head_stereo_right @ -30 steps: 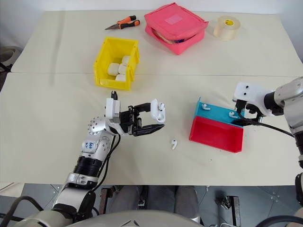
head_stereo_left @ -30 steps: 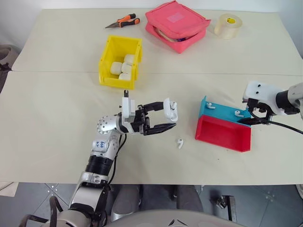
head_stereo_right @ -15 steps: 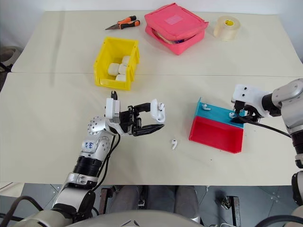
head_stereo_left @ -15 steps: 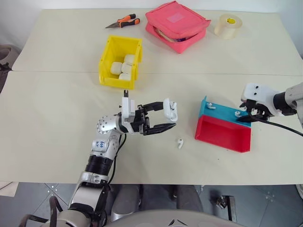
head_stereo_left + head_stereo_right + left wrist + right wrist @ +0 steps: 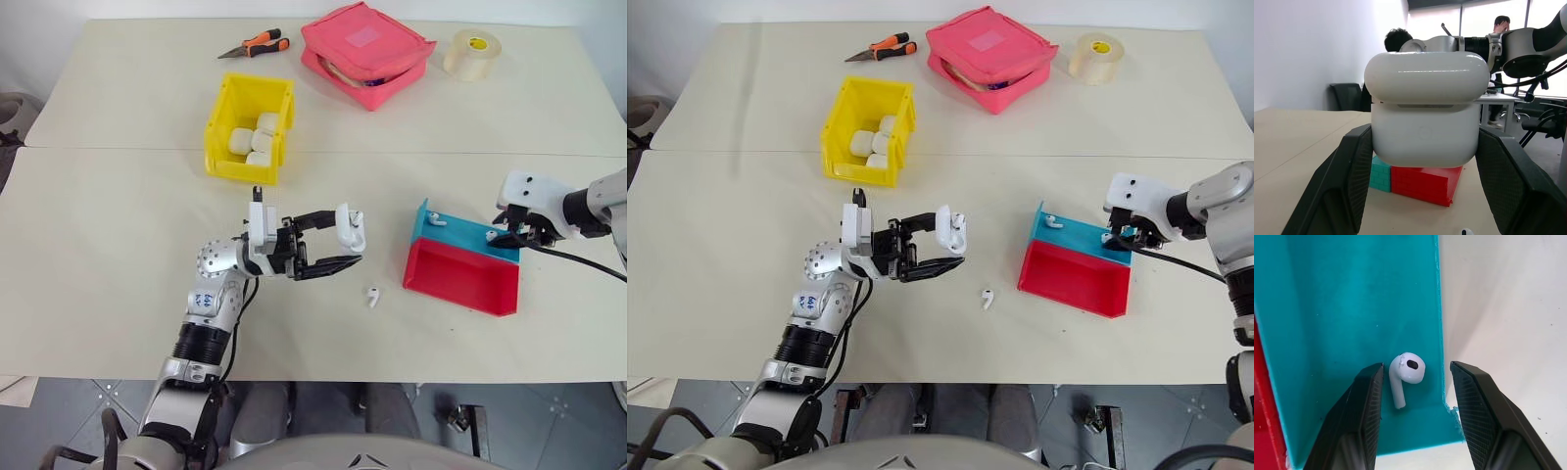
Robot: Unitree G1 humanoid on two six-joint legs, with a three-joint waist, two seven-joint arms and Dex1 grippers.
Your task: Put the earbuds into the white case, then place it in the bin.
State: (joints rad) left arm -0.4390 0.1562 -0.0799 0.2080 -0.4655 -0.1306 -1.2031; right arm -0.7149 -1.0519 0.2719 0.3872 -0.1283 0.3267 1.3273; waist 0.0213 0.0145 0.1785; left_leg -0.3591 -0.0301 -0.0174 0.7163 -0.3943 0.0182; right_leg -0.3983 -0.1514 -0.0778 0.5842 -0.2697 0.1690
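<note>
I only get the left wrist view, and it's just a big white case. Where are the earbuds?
Observer: One earbud lies loose on the table, between the case and the red tray.
Operator: Any more?
Observer: Two in the blue tray. The right fingers stand either side of one of them.
Operator: And the bin?
Observer: The yellow bin sits farther back, with several white things inside.
</note>
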